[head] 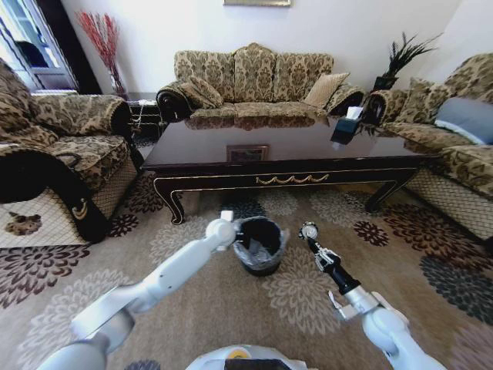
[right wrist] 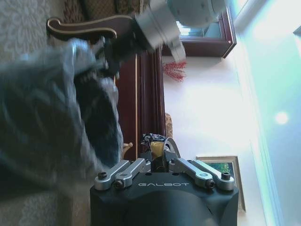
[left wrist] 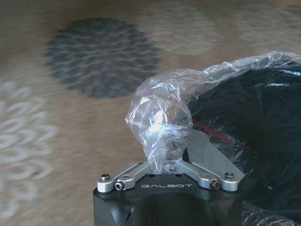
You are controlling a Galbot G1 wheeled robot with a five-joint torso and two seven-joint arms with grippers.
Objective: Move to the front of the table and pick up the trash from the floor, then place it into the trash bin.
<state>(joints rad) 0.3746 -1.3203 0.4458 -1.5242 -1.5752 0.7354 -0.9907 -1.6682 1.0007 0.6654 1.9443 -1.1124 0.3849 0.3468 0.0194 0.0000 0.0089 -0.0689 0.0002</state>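
the trash bin (head: 259, 245) stood on the flower-patterned carpet (head: 192, 308) just in front of the coffee table (head: 277, 146), near the middle of its front rail. our left gripper (head: 228, 224) was at the bin's rim on our left side; in the left wrist view its fingers (left wrist: 209, 155) were together, pinching a fold of the clear liner bag (left wrist: 162, 120) at the rim, with a red streak visible inside the bin. our right gripper (head: 309, 230) hovered just beside the bin on our right side, clamped on a small round piece of trash (right wrist: 160, 147) with a yellowish centre. we could not tell what that item was. a tissue box (head: 347, 126) sat near the table's far right corner.
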